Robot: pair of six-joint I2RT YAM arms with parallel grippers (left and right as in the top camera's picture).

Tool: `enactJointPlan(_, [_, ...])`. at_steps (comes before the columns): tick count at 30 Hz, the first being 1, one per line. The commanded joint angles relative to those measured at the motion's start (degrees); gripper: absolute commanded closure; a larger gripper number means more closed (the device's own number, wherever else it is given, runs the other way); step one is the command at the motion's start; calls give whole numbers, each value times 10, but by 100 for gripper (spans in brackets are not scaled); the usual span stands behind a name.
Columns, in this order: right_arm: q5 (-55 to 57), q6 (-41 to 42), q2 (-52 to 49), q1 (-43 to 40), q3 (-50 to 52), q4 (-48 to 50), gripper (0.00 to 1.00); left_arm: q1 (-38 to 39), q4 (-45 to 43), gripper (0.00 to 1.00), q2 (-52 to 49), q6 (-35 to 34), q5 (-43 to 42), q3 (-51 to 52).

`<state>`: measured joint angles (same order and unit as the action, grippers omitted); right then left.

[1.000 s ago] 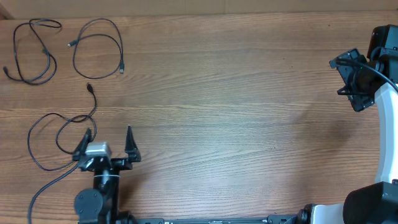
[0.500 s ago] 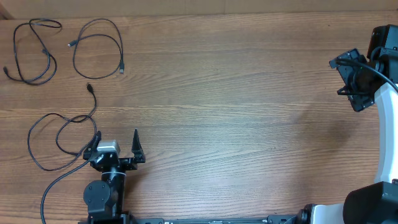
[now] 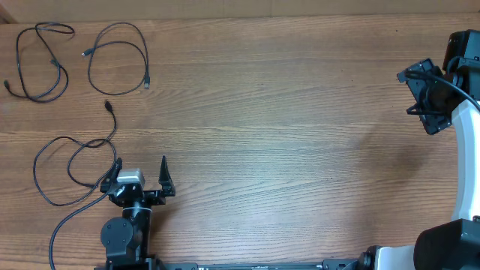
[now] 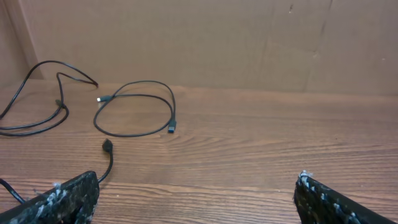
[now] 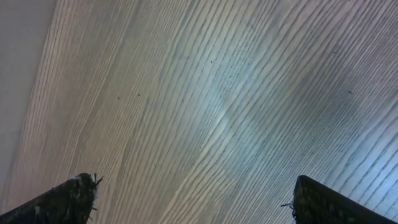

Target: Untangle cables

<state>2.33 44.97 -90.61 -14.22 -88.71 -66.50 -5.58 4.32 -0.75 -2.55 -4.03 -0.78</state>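
Three black cables lie apart at the table's far left. One (image 3: 17,64) loops in the back corner, a second (image 3: 143,56) forms a ring beside it, and the third (image 3: 109,106) trails down to a loop just left of my left gripper (image 3: 141,161). That gripper stands open and empty near the front edge. In the left wrist view the ring cable (image 4: 172,118), the corner cable (image 4: 37,124) and the third cable's plug (image 4: 107,146) lie ahead of the left gripper (image 4: 196,186). My right gripper (image 3: 409,94) is raised at the far right, open and empty, seen over bare wood (image 5: 194,186).
A thicker black wire (image 3: 67,221) runs from the left arm's wrist toward the front edge. A cardboard wall (image 4: 249,43) rises behind the table. The right arm's white body (image 3: 469,150) fills the right edge.
My left gripper came down a little, then slowed almost to a stop. The cables and the right arm have not moved.
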Motion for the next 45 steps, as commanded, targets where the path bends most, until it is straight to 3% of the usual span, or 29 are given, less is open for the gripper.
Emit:
enactJointPlan(1, [1,0,-1,-1,-5,2,0,12,-3,0,5,13,0,5])
enactJointPlan(26, [1,0,-1,-1,-5,2,0,19,-7,1,5,12,4,5])
enactJointPlan(33, [1,0,-1,-1,-5,2,0,19,-2,0,5,-86,25,5])
enactJointPlan(42, [1,0,-1,-1,-5,2,0,19,1,0,5,-85,30,5])
enactJointPlan(45, [1,0,-1,-1,-5,2,0,18,-1,0,5,-56,61,5])
